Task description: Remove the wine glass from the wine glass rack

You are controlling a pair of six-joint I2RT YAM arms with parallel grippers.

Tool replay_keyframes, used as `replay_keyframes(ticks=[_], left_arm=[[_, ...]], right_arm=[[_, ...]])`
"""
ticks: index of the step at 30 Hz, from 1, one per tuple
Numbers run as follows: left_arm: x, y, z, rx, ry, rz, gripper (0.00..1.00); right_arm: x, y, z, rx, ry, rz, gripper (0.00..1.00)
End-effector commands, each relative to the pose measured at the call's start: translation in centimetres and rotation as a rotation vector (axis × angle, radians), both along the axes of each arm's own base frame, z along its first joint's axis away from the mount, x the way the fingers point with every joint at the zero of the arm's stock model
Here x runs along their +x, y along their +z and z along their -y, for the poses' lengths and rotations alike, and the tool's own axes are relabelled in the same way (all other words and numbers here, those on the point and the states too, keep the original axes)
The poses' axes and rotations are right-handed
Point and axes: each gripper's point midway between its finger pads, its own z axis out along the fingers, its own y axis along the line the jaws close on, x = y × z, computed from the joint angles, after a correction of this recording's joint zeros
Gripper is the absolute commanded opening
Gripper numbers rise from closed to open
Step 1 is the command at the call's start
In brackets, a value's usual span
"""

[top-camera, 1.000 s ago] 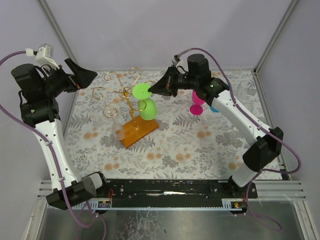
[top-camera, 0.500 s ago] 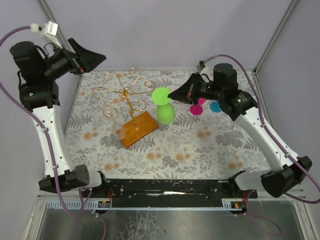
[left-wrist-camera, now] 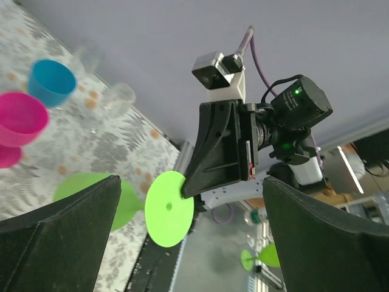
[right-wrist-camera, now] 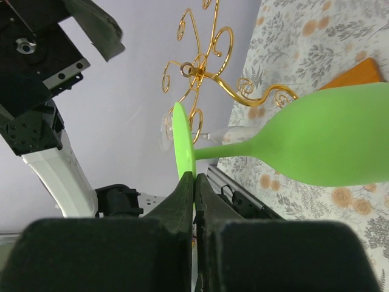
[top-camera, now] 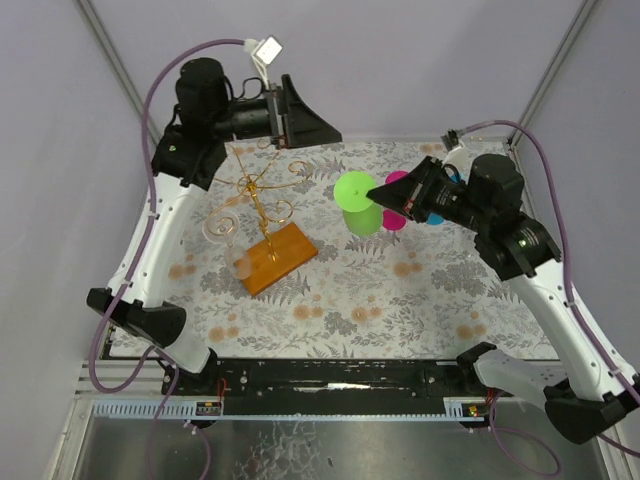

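The green wine glass (top-camera: 357,203) is off the wine glass rack (top-camera: 256,187) and hangs in the air to the rack's right. My right gripper (top-camera: 384,194) is shut on the rim of its round foot. In the right wrist view the fingertips (right-wrist-camera: 193,181) pinch the foot's edge, and the glass (right-wrist-camera: 328,143) lies sideways with the gold rack (right-wrist-camera: 203,73) behind it. My left gripper (top-camera: 312,125) is open and empty, raised above and behind the rack. The left wrist view shows the green foot (left-wrist-camera: 169,208) held by the right gripper (left-wrist-camera: 214,152).
A clear glass (top-camera: 238,262) still hangs on the rack's left side above the wooden base (top-camera: 280,256). A pink glass (top-camera: 396,217) and a blue one (top-camera: 432,217) stand at the back right behind my right gripper. Pale lavender-grey walls close in the back and sides.
My right gripper has carried the green glass rightwards, away from the rack. My left arm has swung up and to the right, from the left wall to above the rack.
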Motion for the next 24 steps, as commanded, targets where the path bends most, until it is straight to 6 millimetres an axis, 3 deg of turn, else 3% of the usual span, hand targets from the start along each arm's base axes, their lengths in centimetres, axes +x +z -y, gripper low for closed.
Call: replay_keyframes(ticks=[1, 9, 12, 18, 24], left_arm=[[-2.4, 0.7, 3.6, -0.05, -0.1, -0.008, 0.98], [-4.3, -3.1, 6.9, -0.02, -0.208, -0.124, 0.96], [-5.0, -4.6, 7.6, -0.002, -0.23, -0.159, 0.96], [-5.7, -5.8, 8.5, 0.01, -0.261, -0.195, 0.96], [-6.8, -5.4, 8.9, -0.024, -0.319, -0.252, 0.78]], right_arm=[[-0.3, 1.4, 2.2, 0.007, -0.103, 0.12, 0.0], [-1.7, 2.2, 5.0, 0.013, -0.219, 0.2, 0.0], [-2.0, 2.5, 5.4, 0.021, -0.23, 0.213, 0.0], [-2.1, 2.2, 5.3, 0.023, -0.226, 0.214, 0.0], [-1.6, 1.3, 4.8, 0.025, -0.212, 0.207, 0.0]])
